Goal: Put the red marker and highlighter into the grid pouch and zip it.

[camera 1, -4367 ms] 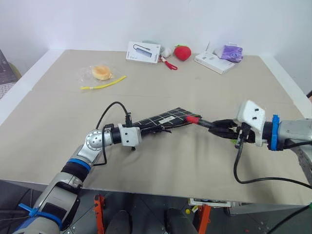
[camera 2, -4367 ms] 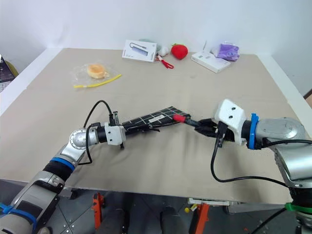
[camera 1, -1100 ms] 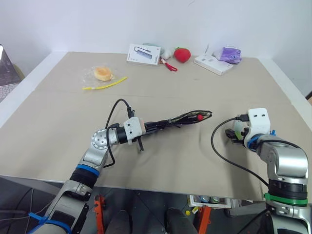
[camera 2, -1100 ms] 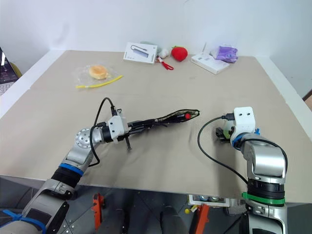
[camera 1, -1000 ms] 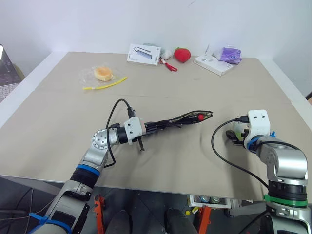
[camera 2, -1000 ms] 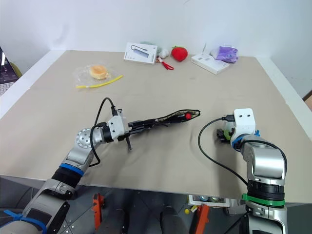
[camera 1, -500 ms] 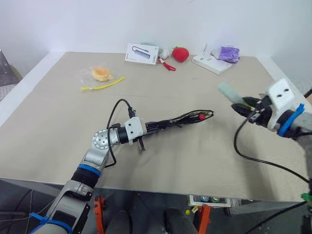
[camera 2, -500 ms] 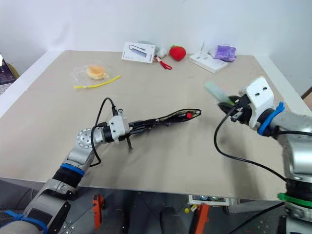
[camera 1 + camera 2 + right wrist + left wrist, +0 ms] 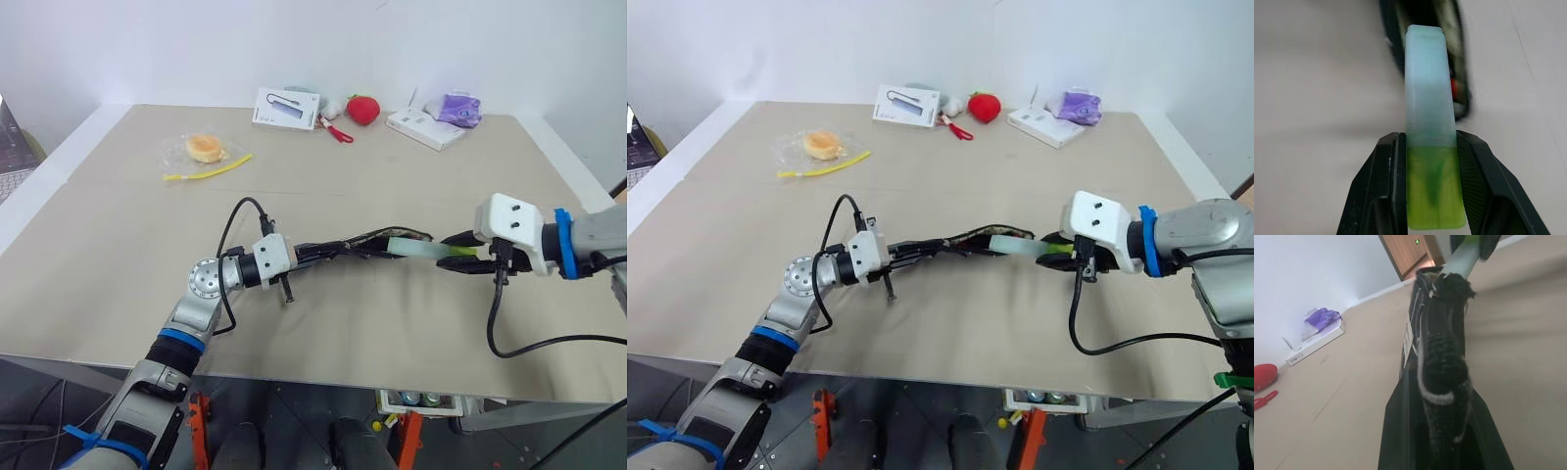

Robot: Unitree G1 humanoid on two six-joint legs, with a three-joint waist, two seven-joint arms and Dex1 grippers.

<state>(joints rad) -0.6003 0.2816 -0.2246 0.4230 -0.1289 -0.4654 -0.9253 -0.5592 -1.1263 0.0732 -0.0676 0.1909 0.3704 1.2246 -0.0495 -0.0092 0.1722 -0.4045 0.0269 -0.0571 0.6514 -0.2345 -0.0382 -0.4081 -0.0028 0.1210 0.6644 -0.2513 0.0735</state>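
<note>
Highlighter [image 9: 1431, 147] clamped in right gripper [image 9: 1431, 196], pale end hiding part of the grid pouch [image 9: 362, 242] mouth; left gripper [image 9: 1442, 421] pinches the pouch.

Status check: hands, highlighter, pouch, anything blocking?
Left hand shut on grid pouch, mouth open. Right hand shut on highlighter, pale end at pouch mouth. Red marker inside. Nothing blocking.

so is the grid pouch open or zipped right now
Open. The grid pouch gapes at its mouth, the highlighter's pale end at the opening and a red spot inside.
</note>
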